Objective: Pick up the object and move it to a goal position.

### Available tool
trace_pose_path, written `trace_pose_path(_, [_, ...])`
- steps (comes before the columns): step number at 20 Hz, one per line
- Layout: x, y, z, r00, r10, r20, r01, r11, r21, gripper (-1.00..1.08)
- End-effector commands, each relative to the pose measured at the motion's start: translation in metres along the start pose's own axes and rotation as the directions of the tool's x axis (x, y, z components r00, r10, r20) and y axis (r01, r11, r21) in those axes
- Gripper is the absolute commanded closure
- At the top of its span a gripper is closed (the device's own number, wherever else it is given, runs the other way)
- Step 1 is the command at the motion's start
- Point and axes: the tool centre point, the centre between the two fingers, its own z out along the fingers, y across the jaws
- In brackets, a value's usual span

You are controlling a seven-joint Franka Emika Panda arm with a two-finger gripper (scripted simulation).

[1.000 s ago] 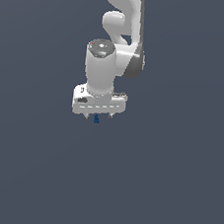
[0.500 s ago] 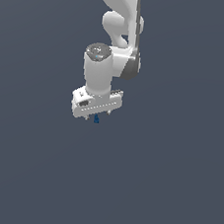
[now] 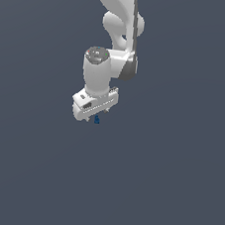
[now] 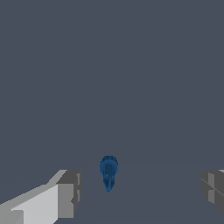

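The object (image 3: 97, 119) is a tiny dark-blue speck just under the white hand in the exterior view. In the wrist view the object (image 4: 108, 173) is a small blue piece with a round head and a narrow tail, standing between the two grey fingers (image 4: 66, 194). My gripper (image 3: 94, 118) hangs right over it, open, with the fingers wide apart and not touching it; it also shows in the wrist view (image 4: 140, 192). Whether the object rests on the grey ground I cannot tell.
The white arm (image 3: 118, 20) comes down from the top of the exterior view. All around is a plain dark grey-blue surface with no other objects or edges in view.
The hand has turned and tilted at the wrist and shifted slightly toward the exterior view's left. The blue object has stayed where it was under the hand.
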Motion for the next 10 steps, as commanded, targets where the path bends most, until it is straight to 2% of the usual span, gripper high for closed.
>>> trace_pose_path(1, [-0.004,-0.002,0.004,0.998,-0.064,0.0,0.064,0.998,0.001,-0.92])
trace_pose_path(5, [-0.011,-0.004,0.01,0.986,-0.164,-0.001,0.164,0.986,0.004,-0.92])
trace_pose_path(10, [-0.02,-0.008,0.018,0.958,-0.287,-0.002,0.287,0.958,0.007,-0.92])
